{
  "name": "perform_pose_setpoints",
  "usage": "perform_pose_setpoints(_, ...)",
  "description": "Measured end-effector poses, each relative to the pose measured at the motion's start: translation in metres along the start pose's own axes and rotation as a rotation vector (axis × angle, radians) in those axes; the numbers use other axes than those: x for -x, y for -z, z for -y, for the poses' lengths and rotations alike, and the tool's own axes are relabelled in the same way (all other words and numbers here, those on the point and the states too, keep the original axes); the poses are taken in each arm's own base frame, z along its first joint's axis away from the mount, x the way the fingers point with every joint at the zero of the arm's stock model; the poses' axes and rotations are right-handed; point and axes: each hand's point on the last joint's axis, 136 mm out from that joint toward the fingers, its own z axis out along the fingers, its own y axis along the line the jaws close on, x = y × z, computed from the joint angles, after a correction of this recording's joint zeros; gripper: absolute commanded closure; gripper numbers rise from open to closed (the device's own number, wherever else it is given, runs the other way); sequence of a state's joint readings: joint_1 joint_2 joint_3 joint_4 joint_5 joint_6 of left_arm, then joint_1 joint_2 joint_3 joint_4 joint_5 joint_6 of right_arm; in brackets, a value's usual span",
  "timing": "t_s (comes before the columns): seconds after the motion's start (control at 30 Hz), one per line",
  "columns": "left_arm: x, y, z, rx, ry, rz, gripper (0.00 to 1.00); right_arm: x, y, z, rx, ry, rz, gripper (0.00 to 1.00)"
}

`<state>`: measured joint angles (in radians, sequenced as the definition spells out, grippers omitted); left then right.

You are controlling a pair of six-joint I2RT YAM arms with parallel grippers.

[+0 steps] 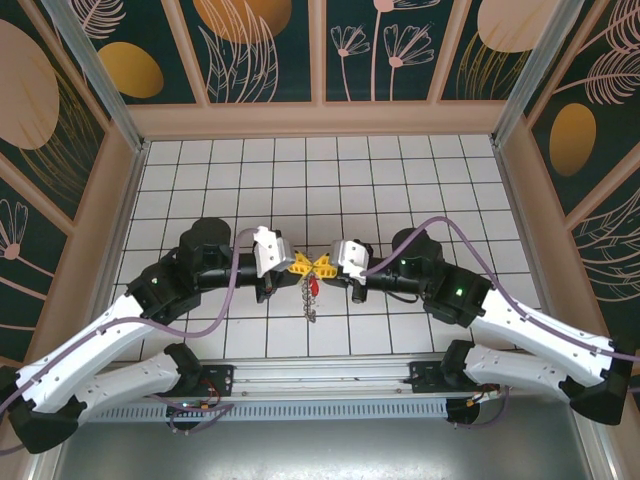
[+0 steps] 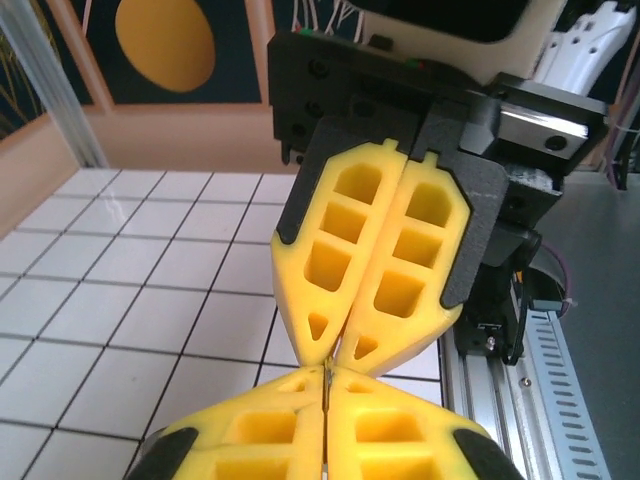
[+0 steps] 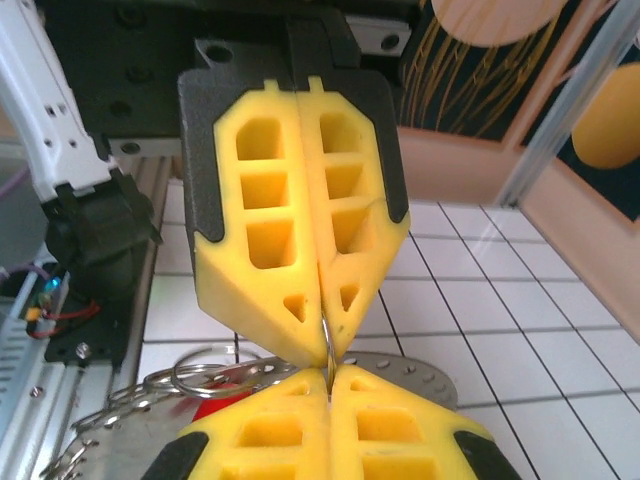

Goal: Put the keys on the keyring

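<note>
From above, a red tag is showing against the dangling keyring (image 1: 312, 300), small but with a teardrop shape. The chain's top is disappearing behind the meeting yellow tips. In the right wrist view the right gripper (image 3: 329, 375) is running off the bottom edge and covering most of a red patch (image 3: 215, 408), perhaps that same piece. The keyring's blurred loops are being cut off at the lower left corner. In the left wrist view the left gripper (image 2: 326, 378) is being cropped at the bottom.
</note>
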<state>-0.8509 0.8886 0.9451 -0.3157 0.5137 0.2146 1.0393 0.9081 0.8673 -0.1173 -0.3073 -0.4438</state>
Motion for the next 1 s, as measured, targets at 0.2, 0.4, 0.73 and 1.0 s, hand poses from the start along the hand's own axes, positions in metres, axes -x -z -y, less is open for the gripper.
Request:
perform_pose_setpoints(0.2,-0.019,-0.005,-0.003,0.008,0.036,-0.074,1.00,-0.019,-0.009,-0.002,-0.011,0.016,-0.095,1.00)
perform_pose_setpoints(0.4,-0.016,0.001,0.003,0.003,0.025,-0.008,1.00,-0.014,-0.009,-0.006,0.003,0.021,-0.074,0.96)
perform_pose_setpoints(0.73,0.015,0.015,0.024,-0.076,-0.011,0.209,1.00,0.020,0.005,-0.018,0.063,0.047,0.068,0.82)
perform_pose_setpoints(1.0,0.021,0.020,0.031,-0.108,-0.013,0.273,1.00,0.024,0.007,-0.023,0.089,0.045,0.095,0.79)
